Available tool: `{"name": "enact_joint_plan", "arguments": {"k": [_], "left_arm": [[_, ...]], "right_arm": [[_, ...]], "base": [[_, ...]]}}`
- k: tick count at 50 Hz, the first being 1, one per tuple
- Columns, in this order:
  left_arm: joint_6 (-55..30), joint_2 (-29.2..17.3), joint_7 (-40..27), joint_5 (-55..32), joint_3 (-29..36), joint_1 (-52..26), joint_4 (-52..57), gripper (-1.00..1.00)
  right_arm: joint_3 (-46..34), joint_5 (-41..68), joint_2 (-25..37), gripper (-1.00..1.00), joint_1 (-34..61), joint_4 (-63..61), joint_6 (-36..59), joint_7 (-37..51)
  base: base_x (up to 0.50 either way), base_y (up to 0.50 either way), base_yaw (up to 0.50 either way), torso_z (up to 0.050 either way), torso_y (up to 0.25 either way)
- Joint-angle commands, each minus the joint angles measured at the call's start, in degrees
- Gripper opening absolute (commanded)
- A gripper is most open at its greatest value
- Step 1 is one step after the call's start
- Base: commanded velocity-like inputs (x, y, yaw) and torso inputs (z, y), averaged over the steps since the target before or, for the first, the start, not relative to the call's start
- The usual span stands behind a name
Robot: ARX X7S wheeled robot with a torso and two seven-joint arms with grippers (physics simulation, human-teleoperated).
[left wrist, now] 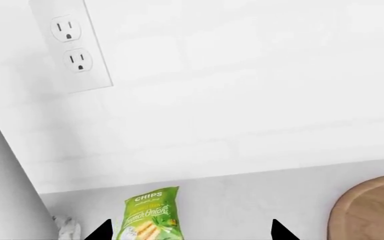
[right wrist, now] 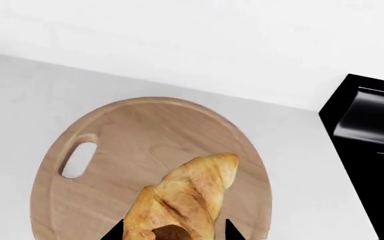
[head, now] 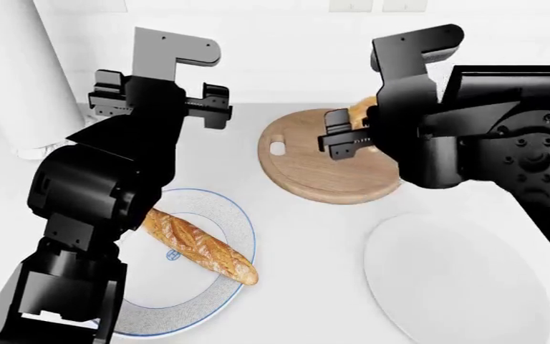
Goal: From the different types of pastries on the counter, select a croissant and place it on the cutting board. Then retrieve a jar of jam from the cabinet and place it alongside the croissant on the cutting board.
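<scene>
Two grippers in view. Right gripper (right wrist: 173, 231) is narrowly parted with both fingertips against the croissant (right wrist: 185, 197), clamped on it, over the cutting board (right wrist: 132, 145) toward its right side. Left gripper (left wrist: 188, 231) stands wide apart, holding nothing, above the counter (left wrist: 259, 200) near a chips bag (left wrist: 150, 214). Baguette (head: 198, 247) lies on the blue-rimmed plate (head: 241, 222).

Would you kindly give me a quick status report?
Right gripper around croissant over cutting board. Left gripper open, empty. Jam jar not visible.

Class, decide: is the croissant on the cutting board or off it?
Off it. The croissant is held over the cutting board, between the right gripper fingertips.
</scene>
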Motion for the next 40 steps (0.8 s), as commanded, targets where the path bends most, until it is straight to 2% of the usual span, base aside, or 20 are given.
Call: {"name": "enact_joint_plan", "arguments": {"k": [1, 40], "left_arm": [[0.82, -0.18, 0.06, -0.18, 0.22, -0.02, -1.1, 1.0], [3.9, -0.86, 0.23, -0.25, 1.51, -0.16, -4.66, 1.0]], "right_arm": [[-2.51, -5.9, -6.42, -1.0, 1.16, 10.91, 0.41, -7.88], [-7.49, -13.74, -20.05, -1.0, 0.31, 35.81, -2.72, -29.09]], "base": [[0.0, 0.0, 0.0, 0.0, 0.0], [0.0, 0.0, 0.0, 0.0, 0.0]]}}
